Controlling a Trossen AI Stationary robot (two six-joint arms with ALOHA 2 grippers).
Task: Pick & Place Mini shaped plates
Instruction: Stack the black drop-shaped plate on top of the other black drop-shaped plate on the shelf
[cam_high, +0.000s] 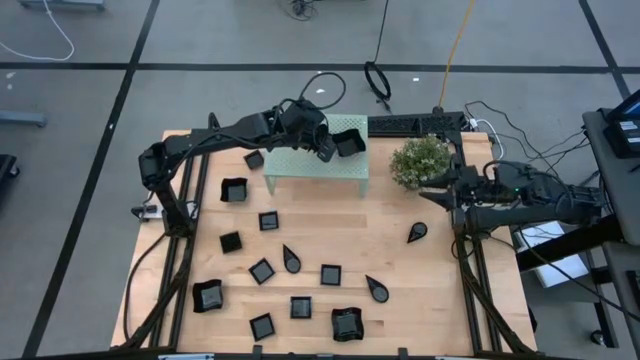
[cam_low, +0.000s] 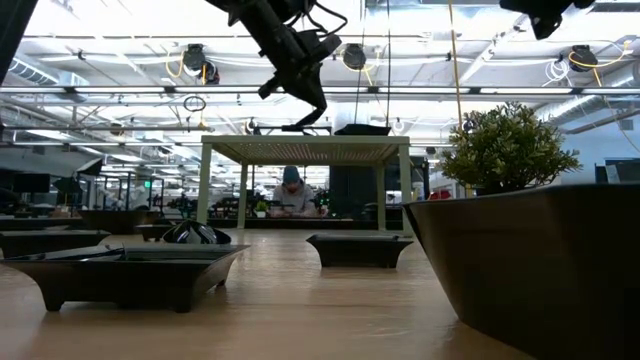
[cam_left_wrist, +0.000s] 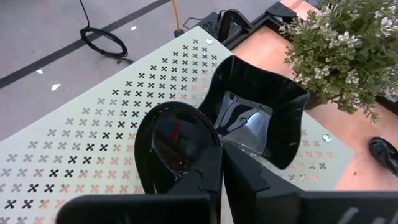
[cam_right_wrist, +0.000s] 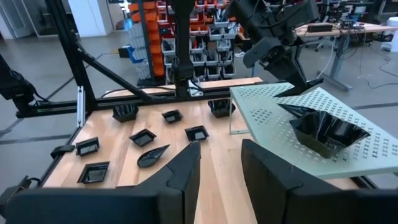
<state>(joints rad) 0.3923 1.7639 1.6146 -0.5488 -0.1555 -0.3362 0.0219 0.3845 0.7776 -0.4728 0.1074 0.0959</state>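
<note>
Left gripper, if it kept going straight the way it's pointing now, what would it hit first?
Most likely the teardrop plate pinched in the left gripper, then the mint-green stand top just beneath it. The larger curved-rim plate sits beside that line, though depth is unclear.

I see the wooden table (cam_high: 400, 290) carrying small black plates (cam_high: 262, 270) scattered over its lower left, a mint-green stand (cam_high: 300, 165) at upper centre, and a plant (cam_high: 420, 160) upper right.

1 curved-rim plate (cam_high: 349, 143) on the stand (cam_high: 310, 168), plant (cam_high: 419, 161) right of it, other plates (cam_high: 262, 270) in front
</note>
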